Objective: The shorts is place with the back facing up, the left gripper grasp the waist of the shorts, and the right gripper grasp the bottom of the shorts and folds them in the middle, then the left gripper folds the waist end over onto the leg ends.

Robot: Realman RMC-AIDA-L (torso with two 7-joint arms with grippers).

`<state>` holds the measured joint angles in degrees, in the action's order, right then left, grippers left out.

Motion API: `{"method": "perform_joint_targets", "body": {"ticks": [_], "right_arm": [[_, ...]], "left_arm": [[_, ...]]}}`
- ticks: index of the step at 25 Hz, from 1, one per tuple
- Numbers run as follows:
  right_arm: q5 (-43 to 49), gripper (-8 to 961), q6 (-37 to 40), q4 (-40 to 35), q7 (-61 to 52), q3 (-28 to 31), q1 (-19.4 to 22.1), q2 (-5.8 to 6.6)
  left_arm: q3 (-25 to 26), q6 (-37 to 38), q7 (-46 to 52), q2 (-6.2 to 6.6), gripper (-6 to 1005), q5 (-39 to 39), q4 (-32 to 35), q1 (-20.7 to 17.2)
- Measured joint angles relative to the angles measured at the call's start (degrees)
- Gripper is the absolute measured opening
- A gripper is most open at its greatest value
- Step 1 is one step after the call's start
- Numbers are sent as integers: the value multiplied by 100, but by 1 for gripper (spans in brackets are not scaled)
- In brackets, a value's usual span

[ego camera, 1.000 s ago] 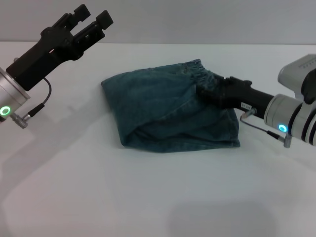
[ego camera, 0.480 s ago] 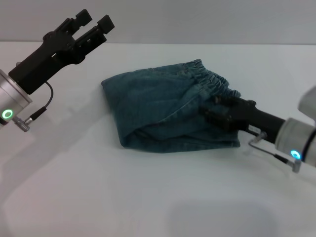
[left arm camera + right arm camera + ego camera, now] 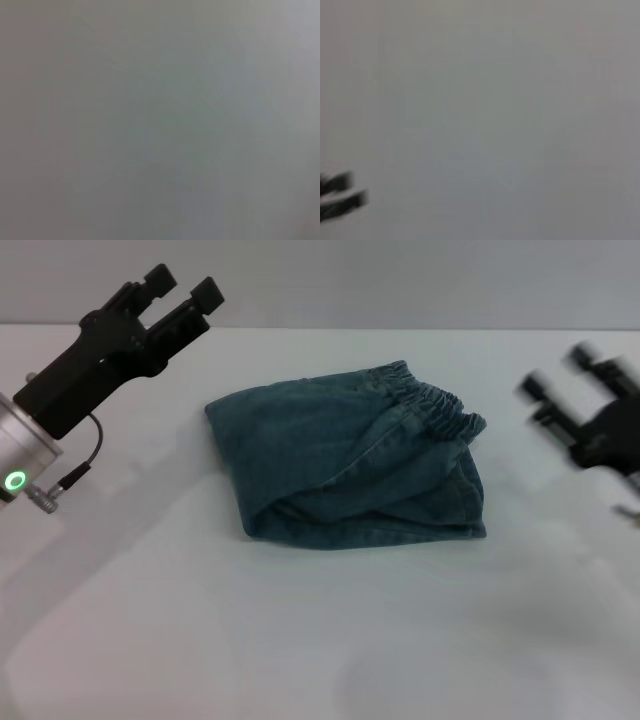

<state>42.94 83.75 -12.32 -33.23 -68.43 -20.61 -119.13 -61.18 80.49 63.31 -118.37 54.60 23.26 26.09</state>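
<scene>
The blue denim shorts (image 3: 345, 465) lie folded in a compact bundle at the middle of the white table (image 3: 300, 640). The gathered elastic waist (image 3: 432, 402) rests on top at the bundle's far right corner. I cannot pick out the leg ends in the layers underneath. My left gripper (image 3: 183, 286) hangs open in the air off the far left of the shorts, holding nothing. My right gripper (image 3: 562, 375) is blurred, clear of the cloth to the right, and open with nothing in it. The left wrist view shows only plain grey.
Bare white table surrounds the shorts on all sides. In the right wrist view a dark blurred shape (image 3: 340, 196) sits at the edge against plain grey; I cannot tell what it is.
My right gripper has pulled out from the shorts near the waist, moved right and lifted away. The waistband has settled onto the bundle. The left gripper has barely shifted.
</scene>
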Motion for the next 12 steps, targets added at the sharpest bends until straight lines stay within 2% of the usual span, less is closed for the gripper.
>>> {"method": "perform_joint_targets", "body": {"ticks": [4,9,12], "right_arm": [[-1189,660,471,127,850,69,290,-23],[-2729,660,895,687,1439,398,364,-8],[-3245,660,933,846,1536,691,405,9]], "left_arm": [[-3,121,-404,-5,847,-342,-258,-64],[1,580,-1399,-28,847,-1175,-904,-206],[1,957,-2012,-34,847,-1718,-1423,-245]]}}
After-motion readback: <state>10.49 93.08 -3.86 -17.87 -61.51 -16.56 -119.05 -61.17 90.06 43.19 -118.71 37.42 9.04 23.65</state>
